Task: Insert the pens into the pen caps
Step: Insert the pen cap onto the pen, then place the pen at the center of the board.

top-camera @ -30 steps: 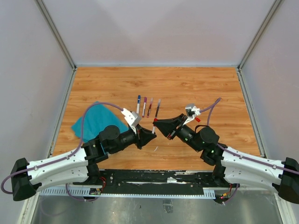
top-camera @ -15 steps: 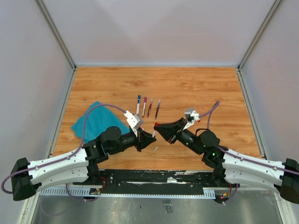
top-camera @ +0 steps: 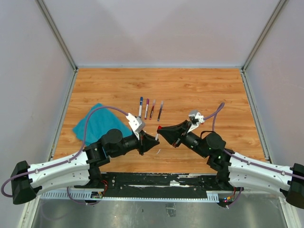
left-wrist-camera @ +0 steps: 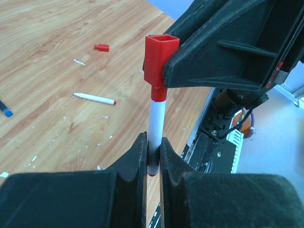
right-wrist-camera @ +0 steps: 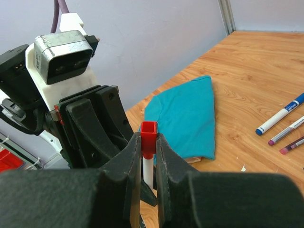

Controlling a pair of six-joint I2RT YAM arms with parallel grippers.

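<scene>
Above the near middle of a wooden table (top-camera: 199, 90), the left gripper (left-wrist-camera: 152, 147) is clamped tight on the lower part of an upright white-barrelled pen (left-wrist-camera: 156, 118). The right gripper (right-wrist-camera: 148, 142) is pinched closed on a square red cap (right-wrist-camera: 148, 132) sitting on the pen's top end, and the two grippers are nearly tip to tip. Beyond them four more pens (top-camera: 146, 107) lie side by side on the wood and a teal cloth (top-camera: 97, 124) lies to the left, while the left wrist view shows a loose red cap (left-wrist-camera: 101, 47) and a white pen with a red tip (left-wrist-camera: 94, 98) lying apart on the table.
</scene>
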